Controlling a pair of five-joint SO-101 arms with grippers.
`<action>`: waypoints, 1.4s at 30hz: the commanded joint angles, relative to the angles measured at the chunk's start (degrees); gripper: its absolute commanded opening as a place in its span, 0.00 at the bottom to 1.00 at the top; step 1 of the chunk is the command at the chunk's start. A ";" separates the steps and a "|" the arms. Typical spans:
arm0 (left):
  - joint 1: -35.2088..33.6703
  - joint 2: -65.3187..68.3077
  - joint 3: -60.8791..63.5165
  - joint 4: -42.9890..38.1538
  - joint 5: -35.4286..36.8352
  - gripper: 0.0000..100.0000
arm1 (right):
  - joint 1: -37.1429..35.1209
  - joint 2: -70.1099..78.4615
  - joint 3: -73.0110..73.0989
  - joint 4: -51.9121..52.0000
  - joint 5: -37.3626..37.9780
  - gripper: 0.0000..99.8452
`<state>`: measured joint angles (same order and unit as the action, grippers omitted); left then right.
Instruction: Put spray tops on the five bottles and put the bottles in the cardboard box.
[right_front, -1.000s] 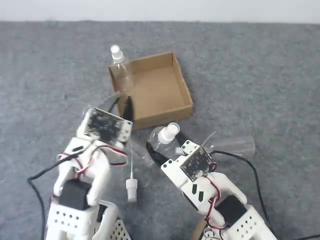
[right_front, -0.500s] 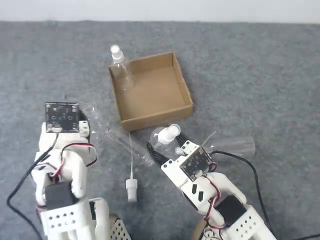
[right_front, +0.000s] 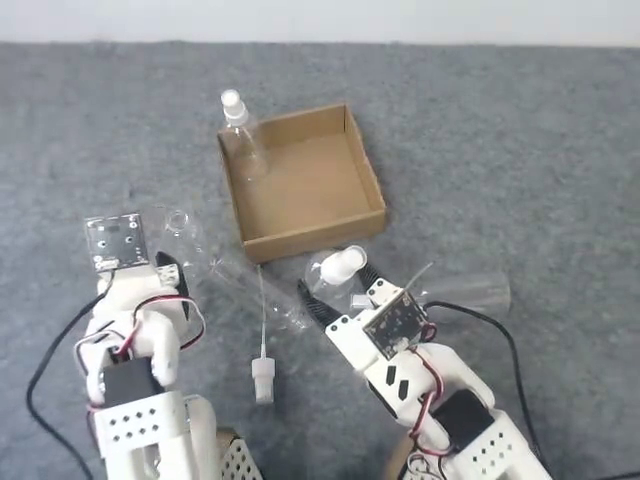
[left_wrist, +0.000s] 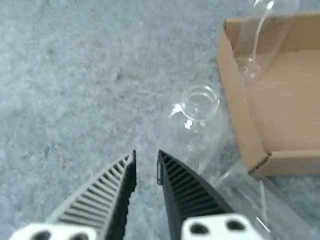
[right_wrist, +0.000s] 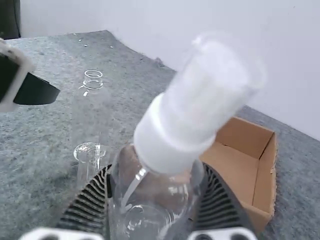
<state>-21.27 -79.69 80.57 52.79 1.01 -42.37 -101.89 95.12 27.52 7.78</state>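
The right gripper (right_front: 335, 288) is clamping a capped bottle (right_wrist: 155, 185) just before the cardboard box (right_front: 310, 235). The left gripper (left_wrist: 146, 157) is hovering barely parted, empty, near an uncapped bottle (left_wrist: 200, 107). A second capped bottle (right_front: 240, 130) is sitting in the box's far corner.

Your left arm sits folded at the near left of the table, wrist tipped so the left gripper (left_wrist: 146, 159) points down at the surface, jaws a narrow slit apart and empty. Your right arm is stretched forward beside it, with the right gripper (right_wrist: 156, 175) clamped on either side of a bottle (right_wrist: 150, 210), which it holds upright.
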 joint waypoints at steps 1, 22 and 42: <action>0.09 -0.79 -0.04 -2.81 0.88 0.07 | 2.51 -1.71 -1.76 -0.22 -1.23 0.01; 0.09 -0.79 0.22 -3.25 0.88 0.07 | 4.00 21.58 -32.53 2.33 -2.37 0.01; -0.26 -0.79 0.75 -3.25 0.88 0.07 | 4.18 61.49 -57.41 2.33 -2.37 0.03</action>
<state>-21.36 -79.69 82.24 50.86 1.27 -38.77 -44.66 44.75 30.15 6.02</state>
